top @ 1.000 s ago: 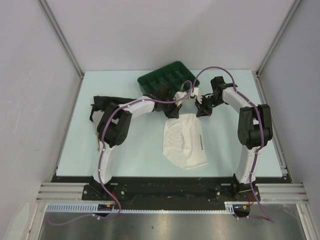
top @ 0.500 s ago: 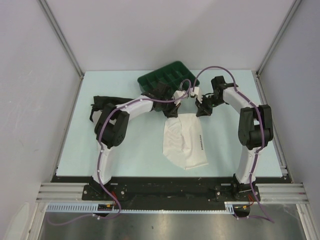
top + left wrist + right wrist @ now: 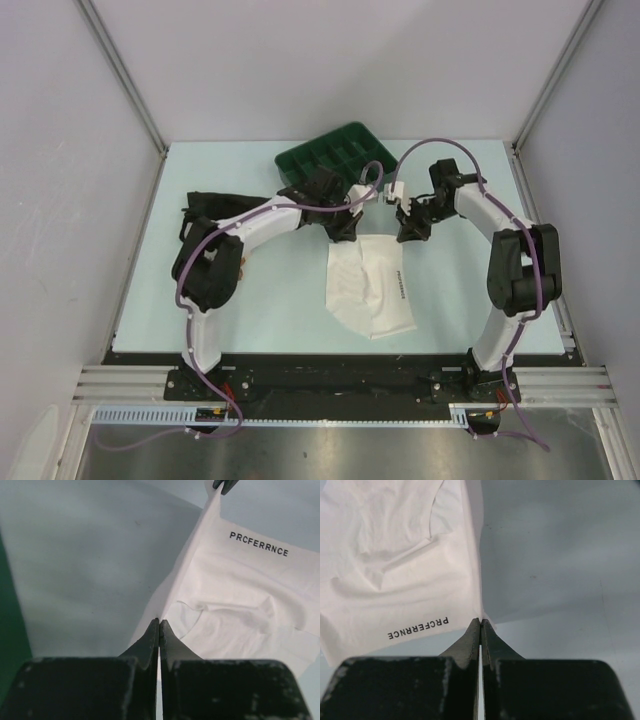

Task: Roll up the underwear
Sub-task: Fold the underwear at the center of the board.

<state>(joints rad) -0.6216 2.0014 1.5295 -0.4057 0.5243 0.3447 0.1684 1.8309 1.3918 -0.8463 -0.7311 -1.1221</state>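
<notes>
The pale blue table (image 3: 250,300) spreads out in front of me. A green tray (image 3: 335,160) sits at its far edge, and a black garment (image 3: 215,203) lies beneath my left arm. The white underwear (image 3: 370,290) lies in the middle of the table, with dark printed lettering (image 3: 402,283) running down its right side. My left gripper (image 3: 159,624) is pinched tight on its far edge, in from the left corner. My right gripper (image 3: 480,624) is pinched tight on its far right corner, and the far edge is stretched between the two.
</notes>
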